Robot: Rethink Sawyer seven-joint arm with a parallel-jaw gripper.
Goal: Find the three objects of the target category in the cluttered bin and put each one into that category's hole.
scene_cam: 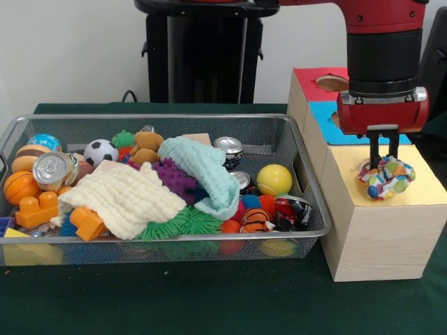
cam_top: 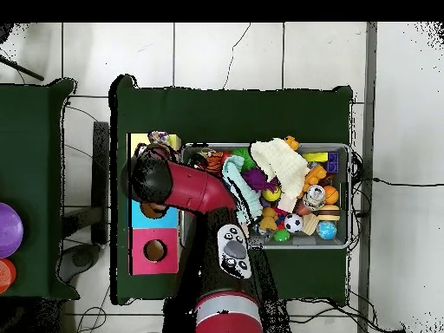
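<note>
End effector (scene_cam: pixel 383 155) clamps multicolored cloth (scene_cam: pixel 386 177) over yellow box top (scene_cam: pixel 426 183), hidden overhead.

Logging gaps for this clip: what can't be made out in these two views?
- Yellow section's hole: front view, the colourful cloth and end effector cover the box top there; overhead, the arm hides it.
- End effector's grip: front view, its tips sink into the cloth, so open or shut is unclear.
- Blue section's hole: the arm blocks part of it in both views.
- Bin bottom: towels and toys cover lower items.
</note>
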